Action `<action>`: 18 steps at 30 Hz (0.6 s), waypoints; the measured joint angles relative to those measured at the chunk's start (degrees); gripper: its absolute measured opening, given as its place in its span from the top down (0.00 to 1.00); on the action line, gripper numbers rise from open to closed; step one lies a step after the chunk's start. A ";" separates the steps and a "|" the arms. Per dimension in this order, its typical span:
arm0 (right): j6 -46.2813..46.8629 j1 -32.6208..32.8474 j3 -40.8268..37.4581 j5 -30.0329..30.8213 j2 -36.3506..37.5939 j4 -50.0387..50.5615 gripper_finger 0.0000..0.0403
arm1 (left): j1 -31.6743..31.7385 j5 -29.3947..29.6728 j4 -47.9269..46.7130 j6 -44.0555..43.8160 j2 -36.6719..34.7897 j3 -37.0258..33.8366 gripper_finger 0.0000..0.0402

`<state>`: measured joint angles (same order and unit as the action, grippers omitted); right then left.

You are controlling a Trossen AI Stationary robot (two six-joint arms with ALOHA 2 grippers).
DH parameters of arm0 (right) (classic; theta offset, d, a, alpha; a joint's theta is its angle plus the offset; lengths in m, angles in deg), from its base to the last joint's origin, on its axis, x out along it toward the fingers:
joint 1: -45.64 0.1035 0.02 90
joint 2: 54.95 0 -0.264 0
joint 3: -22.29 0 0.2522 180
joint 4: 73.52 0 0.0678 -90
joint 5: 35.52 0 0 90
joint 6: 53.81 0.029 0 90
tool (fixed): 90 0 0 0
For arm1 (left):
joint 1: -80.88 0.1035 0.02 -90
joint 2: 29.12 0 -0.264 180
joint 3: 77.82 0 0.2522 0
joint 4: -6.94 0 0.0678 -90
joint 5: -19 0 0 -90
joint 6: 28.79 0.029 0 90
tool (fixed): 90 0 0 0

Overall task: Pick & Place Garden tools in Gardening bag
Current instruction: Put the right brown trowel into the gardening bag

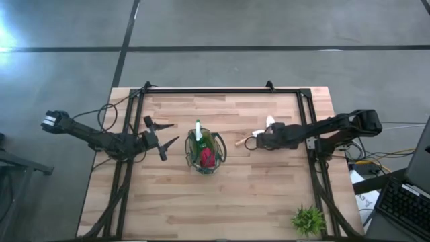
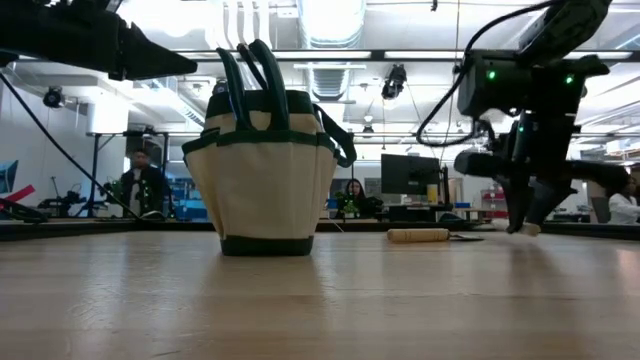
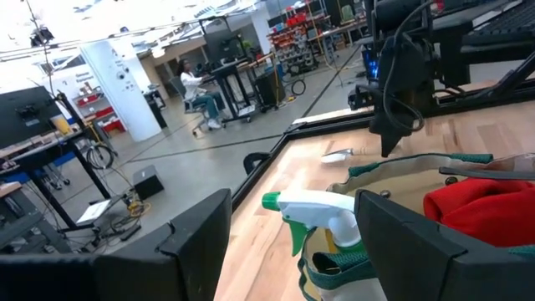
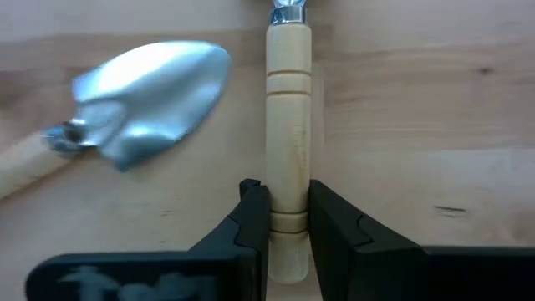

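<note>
**Right tool clamped on a wooden trowel handle, bag already part-filled**

So the gardening bag (image 1: 206,153) is sitting upright around the middle of the tabletop (image 1: 222,202), dark green rim and loop handles up. Inside it you can see a red piece (image 1: 207,158) and a green-and-white spray bottle (image 1: 198,130) poking out the top edge.

The right tool (image 4: 288,219) is down at the tabletop just to the right of the bag, fingers (image 4: 252,219) squeezed on both sides of a wooden handle (image 4: 288,125) that is just lifting off the wood. Right beside it is a second trowel, its shiny metal blade (image 4: 155,96) close to that handle but not touching it as far as I can tell.

The left tool (image 1: 156,138) is spread wide, nothing in it, hovering just left of the bag; its wrist view looks straight at the spray bottle's nozzle.

A small leafy plant (image 1: 308,219) sits well apart near the tabletop's front right corner
</note>
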<state>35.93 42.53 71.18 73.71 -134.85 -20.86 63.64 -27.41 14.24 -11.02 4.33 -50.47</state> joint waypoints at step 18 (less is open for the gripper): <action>-19.35 3.43 9.49 18.10 16.20 0.52 0.88 | 0.02 0.00 1.68 -1.38 0.00 0.00 0.36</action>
<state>16.58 45.96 80.67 91.81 -118.66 -20.33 63.66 -27.41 15.92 -12.40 4.33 -50.47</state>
